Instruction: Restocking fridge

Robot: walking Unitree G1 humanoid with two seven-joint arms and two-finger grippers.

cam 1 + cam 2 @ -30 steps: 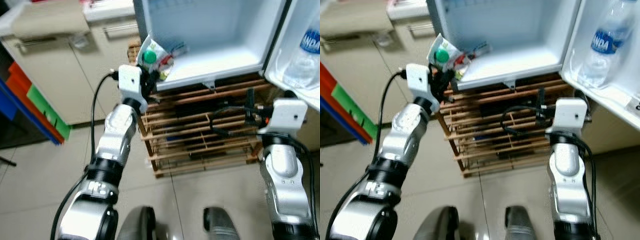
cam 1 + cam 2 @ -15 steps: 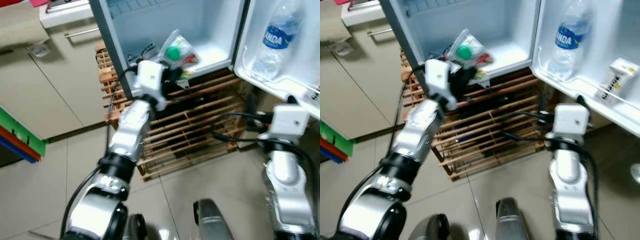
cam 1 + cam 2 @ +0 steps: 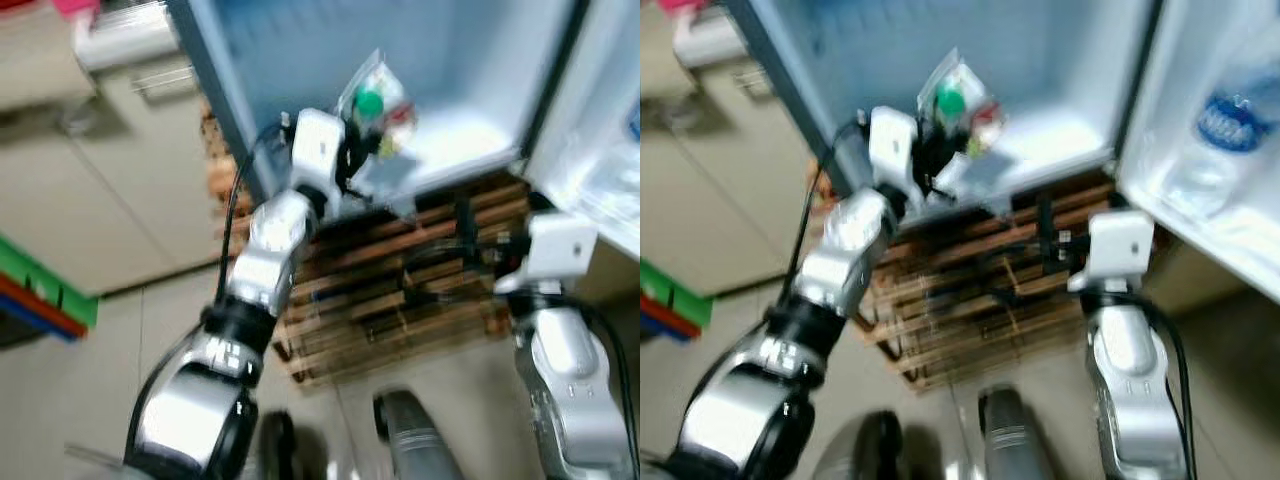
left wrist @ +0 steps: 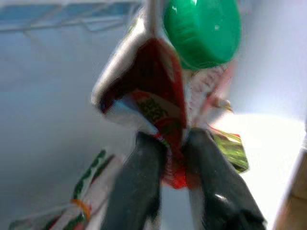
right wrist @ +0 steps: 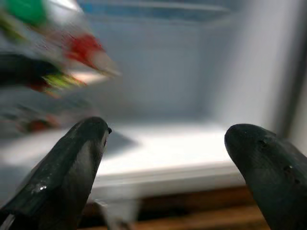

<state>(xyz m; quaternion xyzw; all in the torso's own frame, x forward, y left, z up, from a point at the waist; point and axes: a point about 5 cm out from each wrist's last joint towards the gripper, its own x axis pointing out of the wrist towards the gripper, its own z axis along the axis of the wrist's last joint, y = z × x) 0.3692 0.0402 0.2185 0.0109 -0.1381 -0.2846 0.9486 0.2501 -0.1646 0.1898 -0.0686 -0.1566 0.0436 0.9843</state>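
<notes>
Left gripper (image 4: 170,158) is clamped tight on a pouch (image 4: 158,91), black fingers (image 4: 136,187) pinching its lower red edge, the green cap (image 4: 201,31) riding up top. From the head views, blurred, that pouch (image 3: 378,105) hangs at the mouth of the open fridge (image 3: 470,70), over the front of its white floor, with the left arm stretched up from below. Another packet with a green-striped pattern (image 4: 88,187) lies just beside the fingers, low in the left wrist view.

Right gripper (image 5: 168,158) sits spread wide, gripping nothing, its two fingertips well apart and facing the fridge floor. It hovers lower down, in front of the wooden rack (image 3: 400,300) the fridge stands on. The pouch shows as a smear at one side of the right wrist view.

On the right, the door (image 3: 1230,160) stands open with a water bottle (image 3: 1215,140) in its shelf. Pale cabinets (image 3: 110,190) to the left.
</notes>
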